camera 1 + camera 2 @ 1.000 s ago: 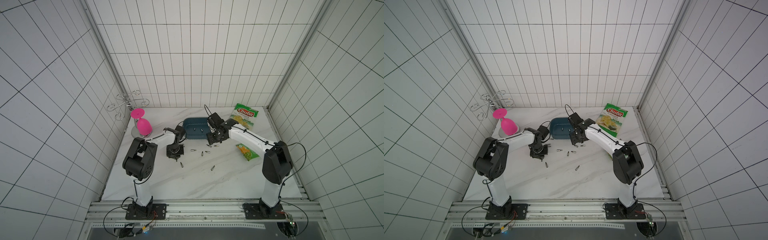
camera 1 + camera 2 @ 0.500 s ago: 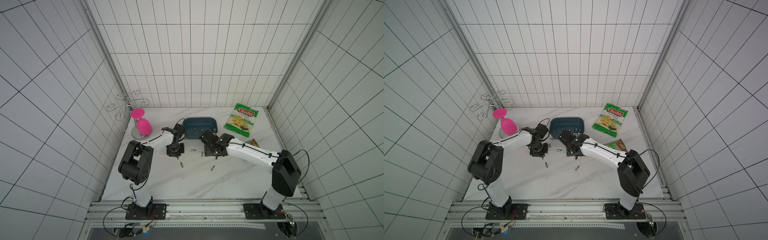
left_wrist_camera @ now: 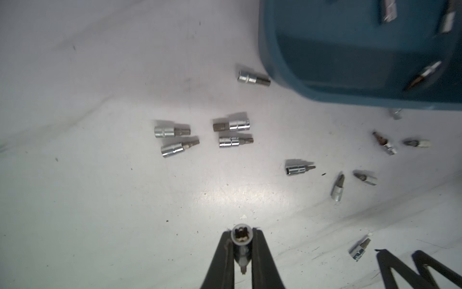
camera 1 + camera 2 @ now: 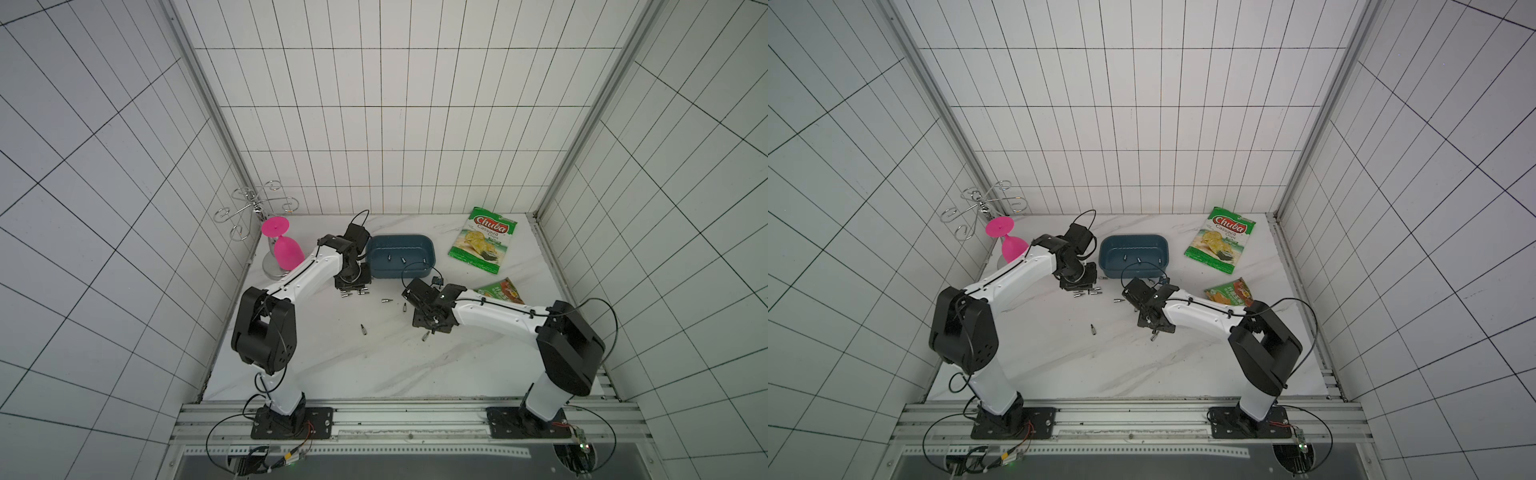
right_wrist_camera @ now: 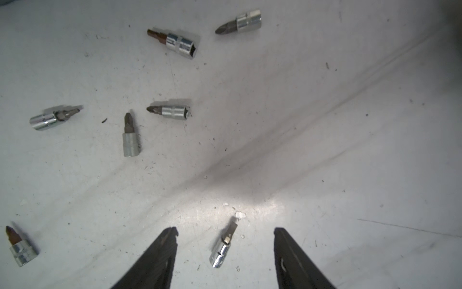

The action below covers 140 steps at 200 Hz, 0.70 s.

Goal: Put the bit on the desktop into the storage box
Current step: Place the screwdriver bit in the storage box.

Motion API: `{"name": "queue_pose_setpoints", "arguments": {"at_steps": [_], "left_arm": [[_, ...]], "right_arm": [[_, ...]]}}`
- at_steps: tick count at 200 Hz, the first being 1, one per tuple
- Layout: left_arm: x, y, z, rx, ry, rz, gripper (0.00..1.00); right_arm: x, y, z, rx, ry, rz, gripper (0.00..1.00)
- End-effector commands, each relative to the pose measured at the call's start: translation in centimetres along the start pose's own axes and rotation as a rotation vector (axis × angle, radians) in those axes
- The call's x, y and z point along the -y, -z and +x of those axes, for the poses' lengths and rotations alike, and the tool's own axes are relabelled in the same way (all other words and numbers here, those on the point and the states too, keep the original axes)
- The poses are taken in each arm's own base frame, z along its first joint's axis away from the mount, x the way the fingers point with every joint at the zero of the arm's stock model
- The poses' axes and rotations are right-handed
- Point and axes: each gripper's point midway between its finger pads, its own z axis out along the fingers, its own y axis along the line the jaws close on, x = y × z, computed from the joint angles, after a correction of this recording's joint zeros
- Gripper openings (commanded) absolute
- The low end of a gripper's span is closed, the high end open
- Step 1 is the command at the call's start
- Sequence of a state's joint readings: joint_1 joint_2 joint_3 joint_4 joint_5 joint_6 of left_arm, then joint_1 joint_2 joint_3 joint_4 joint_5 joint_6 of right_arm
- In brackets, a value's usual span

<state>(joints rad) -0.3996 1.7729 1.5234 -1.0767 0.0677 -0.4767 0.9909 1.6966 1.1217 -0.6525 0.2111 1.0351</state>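
Two pick-ups under way: left gripper (image 3: pixel 242 231) clamps a socket bit (image 3: pixel 241 238), due over the storage box (image 4: pixel 376 271); right gripper (image 5: pixel 225 229), jaws apart, straddles a flat-tipped bit (image 5: pixel 221 249) near the centre of the desktop (image 4: pixel 374 365), ready to close.

A robot lab cell, not a lived-in room: gridded white tile walls (image 4: pixel 374 124) box in a marble-look tabletop (image 4: pixel 353 374) on the left, right and far sides, two white arms (image 4: pixel 307 274) bolt to an aluminium rail (image 4: pixel 411 419) along the near edge, and props like a chip bag (image 4: pixel 484 241) and pink glass (image 4: pixel 284 251) stand about.
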Motion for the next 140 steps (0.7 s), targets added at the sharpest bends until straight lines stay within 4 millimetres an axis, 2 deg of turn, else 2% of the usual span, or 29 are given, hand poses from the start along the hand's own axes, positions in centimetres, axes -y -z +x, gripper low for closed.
{"name": "queue_pose_setpoints", "arguments": {"at_steps": [1,27,55,108,140], "left_arm": [[0.6,0.8,-2.4,0.019,-0.028,-0.007,0.00],[1.8,1.1,-4.6,0.034,-0.040,0.001,0.00],[2.5,1.1,-5.7,0.040,-0.041,0.013,0.00],[2.5,0.1,-5.7,0.021,-0.041,0.012,0.00],[2.5,0.0,-5.7,0.021,-0.042,0.009,0.00]], "right_arm": [[-0.9,-0.2,0.6,-0.017,-0.033,-0.049,0.58],[-0.8,-0.8,1.1,-0.037,-0.039,-0.044,0.53],[-0.5,-1.0,1.7,-0.056,-0.052,-0.038,0.51],[0.0,-1.3,3.9,-0.108,-0.052,-0.027,0.50],[0.0,-1.5,4.6,-0.123,-0.047,-0.021,0.50]]}}
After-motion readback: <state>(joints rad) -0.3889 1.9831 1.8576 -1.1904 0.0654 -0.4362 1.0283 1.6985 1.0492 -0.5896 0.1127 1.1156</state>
